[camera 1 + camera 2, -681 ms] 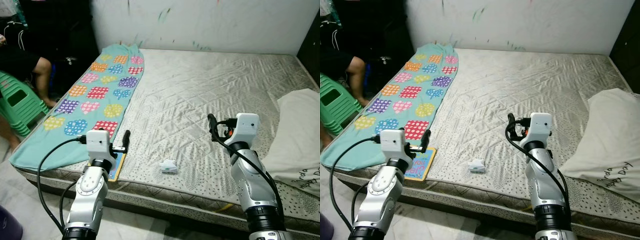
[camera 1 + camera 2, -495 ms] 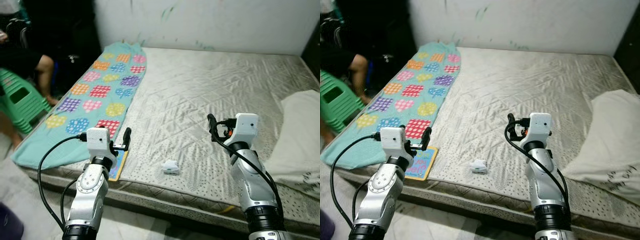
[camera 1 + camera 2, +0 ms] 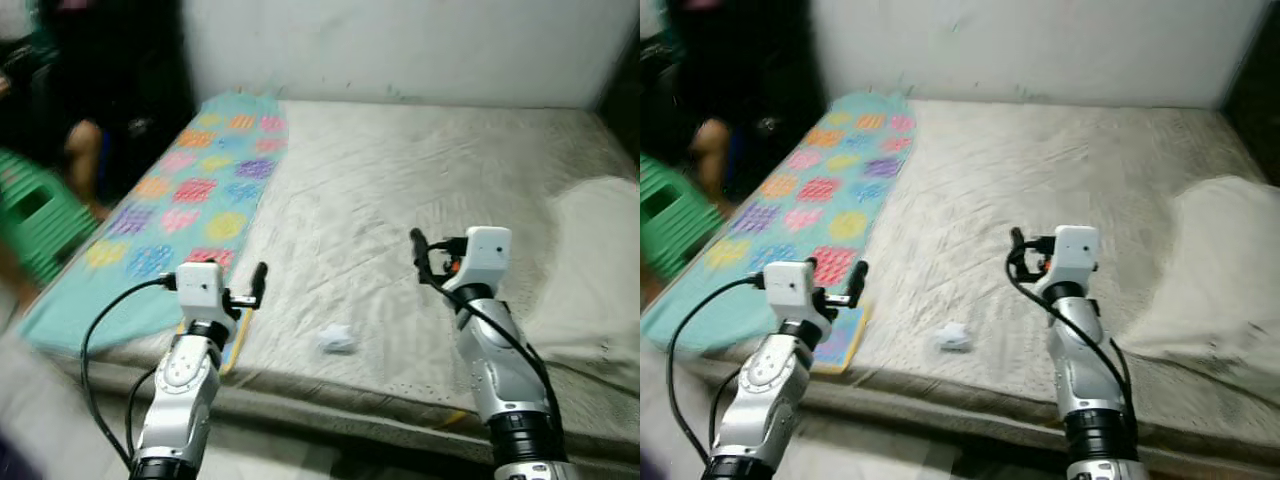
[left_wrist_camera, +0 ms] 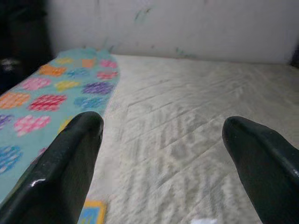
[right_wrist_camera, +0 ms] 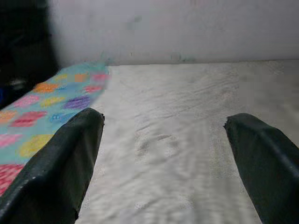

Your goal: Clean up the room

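A small crumpled white paper (image 3: 338, 339) lies on the bare grey mattress (image 3: 400, 170) near its front edge, between my two arms. A colourful booklet (image 3: 840, 340) lies flat at the mattress edge, just below my left gripper (image 3: 257, 275). That gripper is open and empty, held above the edge of a teal blanket (image 3: 190, 190) with coloured patches. My right gripper (image 3: 416, 242) is open and empty too, hovering over the mattress to the right of the paper. In both wrist views the black fingers (image 4: 70, 163) (image 5: 65, 158) stand wide apart with nothing between them.
A white pillow (image 3: 590, 260) lies on the right side of the mattress. A green plastic stool (image 3: 35, 215) and a person's leg (image 3: 85, 150) are at the left, beside the bed. A white wall (image 3: 400, 45) runs behind the bed.
The whole picture has shifted a little and gone blurred, so the camera is moving. Both arms keep the same pose, and the paper and booklet lie where they were.
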### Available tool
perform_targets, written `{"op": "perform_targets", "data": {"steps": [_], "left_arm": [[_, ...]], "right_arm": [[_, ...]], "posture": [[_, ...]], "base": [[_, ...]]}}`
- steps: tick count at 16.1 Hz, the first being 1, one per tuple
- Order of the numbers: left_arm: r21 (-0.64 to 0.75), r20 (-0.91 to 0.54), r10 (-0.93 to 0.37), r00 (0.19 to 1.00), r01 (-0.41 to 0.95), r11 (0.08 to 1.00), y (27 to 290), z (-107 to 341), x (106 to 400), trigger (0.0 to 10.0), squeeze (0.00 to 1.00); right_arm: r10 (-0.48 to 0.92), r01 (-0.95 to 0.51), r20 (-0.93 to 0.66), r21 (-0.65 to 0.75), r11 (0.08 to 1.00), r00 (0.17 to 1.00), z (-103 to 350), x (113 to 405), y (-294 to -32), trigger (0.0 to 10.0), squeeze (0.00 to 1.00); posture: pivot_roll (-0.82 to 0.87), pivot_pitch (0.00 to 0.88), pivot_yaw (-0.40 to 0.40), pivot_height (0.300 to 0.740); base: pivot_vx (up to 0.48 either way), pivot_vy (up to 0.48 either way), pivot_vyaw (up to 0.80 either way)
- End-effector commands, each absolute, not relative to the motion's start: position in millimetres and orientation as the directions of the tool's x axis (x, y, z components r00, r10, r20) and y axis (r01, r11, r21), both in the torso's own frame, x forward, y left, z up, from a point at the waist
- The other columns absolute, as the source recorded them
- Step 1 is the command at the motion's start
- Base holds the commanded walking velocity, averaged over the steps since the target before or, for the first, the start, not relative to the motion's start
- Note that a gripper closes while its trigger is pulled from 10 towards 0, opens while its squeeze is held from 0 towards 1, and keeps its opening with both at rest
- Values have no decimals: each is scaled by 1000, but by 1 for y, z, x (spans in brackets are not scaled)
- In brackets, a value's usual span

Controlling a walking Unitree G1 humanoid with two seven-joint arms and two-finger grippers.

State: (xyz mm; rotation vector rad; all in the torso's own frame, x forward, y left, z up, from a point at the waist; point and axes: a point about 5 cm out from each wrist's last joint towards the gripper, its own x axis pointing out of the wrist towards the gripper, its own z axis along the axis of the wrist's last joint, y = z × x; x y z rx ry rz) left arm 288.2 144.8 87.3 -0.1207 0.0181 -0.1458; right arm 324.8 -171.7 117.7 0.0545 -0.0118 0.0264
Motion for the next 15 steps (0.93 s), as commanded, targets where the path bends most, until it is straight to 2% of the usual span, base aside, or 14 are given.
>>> {"op": "perform_targets", "data": {"steps": [1,4,12,15], "left_arm": [[-141,-2,-157,988,156,978,143,90,289,10000,0],[-152,-22,-149,989,144,978,143,87,289,10000,0],[-155,-17,-160,987,155,976,141,88,289,10000,0],[-158,-2,-171,985,169,973,140,89,288,10000,0]], "right_arm": [[16,-16,4,62,998,1000,116,325,-173,10000,0],[16,-16,3,61,998,1000,116,325,-174,10000,0],[16,-16,2,58,998,1000,116,325,-175,10000,0],[16,-16,1,56,998,1000,116,326,-175,10000,0]], "posture": [[-66,19,48,740],[-66,19,48,740],[-68,24,44,740],[-69,23,44,740]], "base": [[0,0,0],[0,0,0],[0,437,0],[0,0,0]]}}
